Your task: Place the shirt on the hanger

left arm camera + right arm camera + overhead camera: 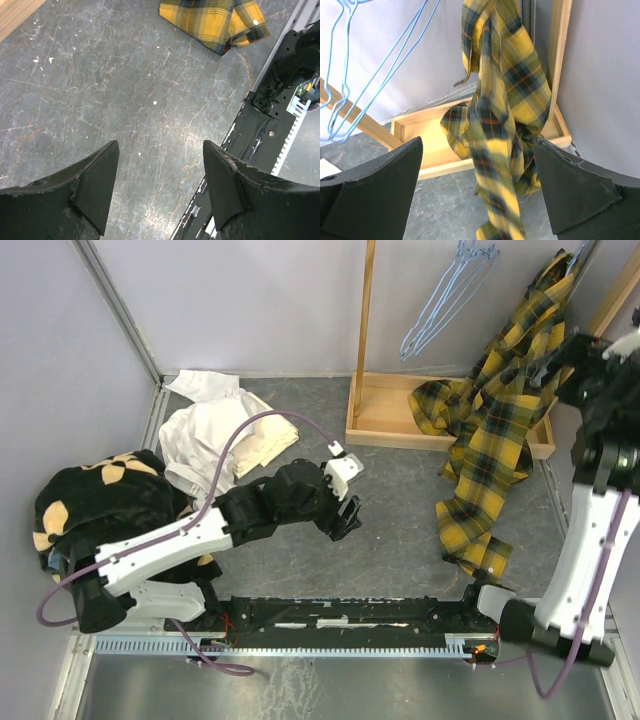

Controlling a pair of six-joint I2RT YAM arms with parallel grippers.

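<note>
Right gripper (477,142): fingers spread wide, nothing held. This is plain in right wrist view only; top view shows it as dark bulk against cloth. Yellow-and-black plaid flannel shirt (495,115) hangs dead ahead, centred between fingers, beyond tips. Thin light-blue wire hangers (350,75) hang left of shirt, apart from it. Top view shows shirt's lower end spilling over shallow wooden tray (390,437) onto grey table (400,500). Left gripper (160,145): open, empty, above table; shirt's end lies ahead of it, apart.
</note>
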